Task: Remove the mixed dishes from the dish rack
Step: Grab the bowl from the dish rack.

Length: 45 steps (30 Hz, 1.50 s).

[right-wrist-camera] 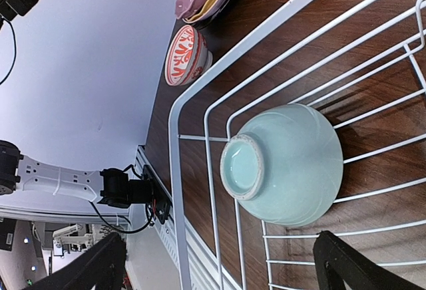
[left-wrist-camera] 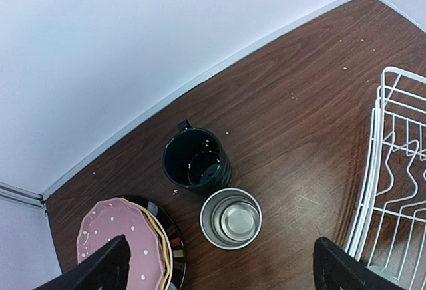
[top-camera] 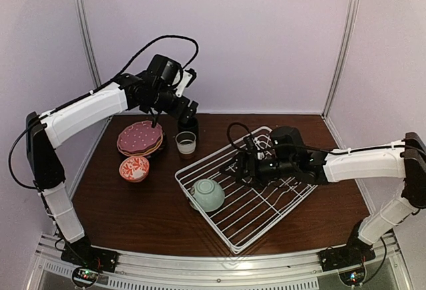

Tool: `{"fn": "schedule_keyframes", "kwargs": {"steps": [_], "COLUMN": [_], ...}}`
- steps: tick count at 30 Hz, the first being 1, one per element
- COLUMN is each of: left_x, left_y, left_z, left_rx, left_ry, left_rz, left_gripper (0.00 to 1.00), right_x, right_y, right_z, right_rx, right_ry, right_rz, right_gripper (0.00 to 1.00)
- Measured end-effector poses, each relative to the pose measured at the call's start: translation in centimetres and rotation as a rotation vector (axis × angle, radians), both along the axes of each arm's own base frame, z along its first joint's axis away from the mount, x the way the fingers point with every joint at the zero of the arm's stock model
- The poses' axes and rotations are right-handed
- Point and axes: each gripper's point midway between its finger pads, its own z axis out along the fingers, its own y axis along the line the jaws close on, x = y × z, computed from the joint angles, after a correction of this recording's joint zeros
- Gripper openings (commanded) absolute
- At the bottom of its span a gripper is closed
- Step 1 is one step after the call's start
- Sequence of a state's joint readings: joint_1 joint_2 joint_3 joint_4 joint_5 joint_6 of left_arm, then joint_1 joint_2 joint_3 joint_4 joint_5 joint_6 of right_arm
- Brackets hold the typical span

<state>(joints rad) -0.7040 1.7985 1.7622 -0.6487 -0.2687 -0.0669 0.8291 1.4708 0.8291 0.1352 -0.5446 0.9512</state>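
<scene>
The white wire dish rack (top-camera: 263,213) lies at centre right, and in its near-left corner a pale green bowl (top-camera: 208,195) rests upside down on the wires (right-wrist-camera: 174,144), foot ring showing (right-wrist-camera: 293,163). My right gripper (top-camera: 234,167) hovers open over the rack just behind that bowl, nothing between its jaws (right-wrist-camera: 219,270). On the table at the back stand a dark green mug (left-wrist-camera: 196,161) and a white cup with a metal inside (left-wrist-camera: 230,218). My left gripper (top-camera: 188,114) hangs open above them, holding nothing (left-wrist-camera: 223,270).
A stack with a pink dotted plate (left-wrist-camera: 120,240) over a yellow one and a dark plate sits left of the cup. The red-and-white patterned bowl (top-camera: 134,168) stands in front of the stack. Walls close the back and both sides.
</scene>
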Motion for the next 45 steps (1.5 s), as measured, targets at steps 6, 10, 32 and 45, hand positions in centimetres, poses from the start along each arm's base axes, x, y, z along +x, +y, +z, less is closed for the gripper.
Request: {"fn": "schedule_keyframes", "kwargs": {"steps": [6, 10, 32, 45], "left_x": [-0.1, -0.3, -0.3, -0.3], "left_y": [0.0, 0.0, 0.0, 0.0], "left_z": [0.8, 1.1, 0.5, 0.4], "left_rx": [-0.021, -0.034, -0.038, -0.044], "left_ry": [-0.018, -0.027, -0.024, -0.028], "left_rz": [0.000, 0.002, 0.008, 0.010], "left_gripper": [0.97, 0.97, 0.97, 0.97], "right_x": [0.4, 0.4, 0.4, 0.6], "right_y": [0.8, 1.1, 2.1, 2.8], "right_z": [-0.9, -2.5, -7.2, -8.0], "right_rx": [0.029, 0.013, -0.048, 0.006], "right_ry": [0.040, 0.091, 0.166, 0.205], "right_rz": [-0.022, -0.036, -0.056, -0.066], "right_gripper": [1.00, 1.00, 1.00, 1.00]}}
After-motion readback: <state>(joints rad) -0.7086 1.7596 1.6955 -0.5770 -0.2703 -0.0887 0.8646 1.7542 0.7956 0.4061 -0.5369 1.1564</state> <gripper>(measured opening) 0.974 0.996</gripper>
